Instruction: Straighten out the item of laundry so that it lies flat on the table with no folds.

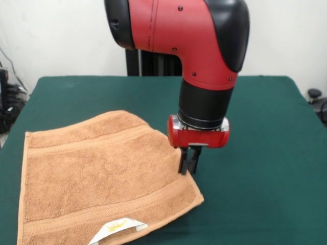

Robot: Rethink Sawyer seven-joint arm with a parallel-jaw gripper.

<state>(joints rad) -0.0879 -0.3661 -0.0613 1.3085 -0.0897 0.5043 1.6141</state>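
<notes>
Towel (97,178) on green worktop (265,153), far corner folded under.
Hand (187,166) at towel's right edge, fingers close together; grip on cloth unclear.

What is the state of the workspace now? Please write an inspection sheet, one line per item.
Surface: dark green table, bare to one side of the towel.
Job's things: orange-tan towel lies mostly spread; its far edge curves and rises toward the gripper; white label at the near edge.
Clutter: nothing seen on the table.
Grippers: gripper at the towel's edge, fingers close together; whether it pinches the cloth cannot be told.
Cables: dark cables beside the table at the picture's left edge.
Surroundings: white wall; a dark object past the table's right corner.
</notes>
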